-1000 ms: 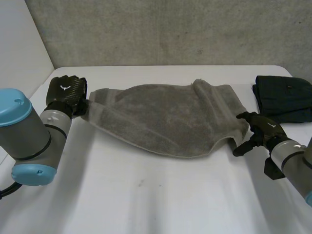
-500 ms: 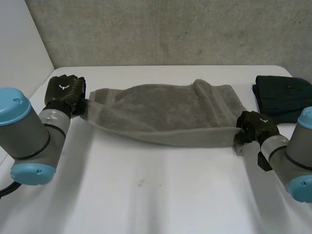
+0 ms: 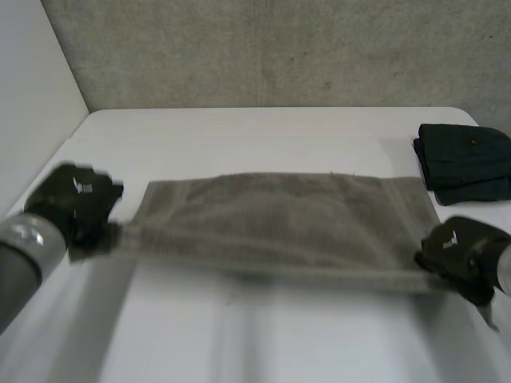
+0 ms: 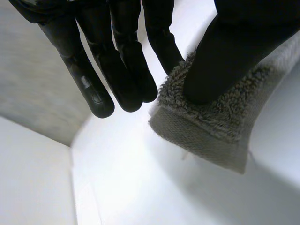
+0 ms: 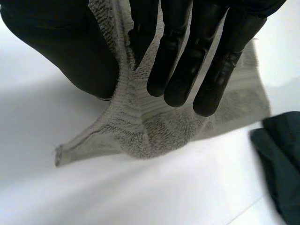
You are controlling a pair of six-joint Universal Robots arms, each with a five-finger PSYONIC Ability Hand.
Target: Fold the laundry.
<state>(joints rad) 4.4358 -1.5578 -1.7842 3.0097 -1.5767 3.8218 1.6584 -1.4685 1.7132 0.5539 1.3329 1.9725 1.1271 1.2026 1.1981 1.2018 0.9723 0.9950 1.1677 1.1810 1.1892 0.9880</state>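
You have the grey towel (image 3: 279, 219) pulled out long and flat between your two hands, across the middle of the white table (image 3: 239, 128). Your left hand (image 3: 76, 203) has one end and your right hand (image 3: 459, 251) has the other.

I think the step now is the first fold. To do it well, hold both pinches firm so no corner slips. Move both hands together, the same way and at the same speed, so the towel stays tight and does not sag in the middle. Lay the held edge down on the far edge so the two line up. Mind the folded dark cloth (image 3: 467, 163), which lies near your right hand.

The head view is where you check that the towel is straight from end to end. It is too blurry there to read the fingers.

The left wrist view tells you that. The thumb (image 4: 225, 51) presses the towel's corner against a finger, and the other fingers (image 4: 117, 61) hang straight and hold nothing.

In the right wrist view, the thumb (image 5: 70, 47) and the long straight fingers (image 5: 187, 56) pinch the towel's end between them. The cloth is bunched at the pinch and fans out past the fingertips, with the dark cloth just beside it.
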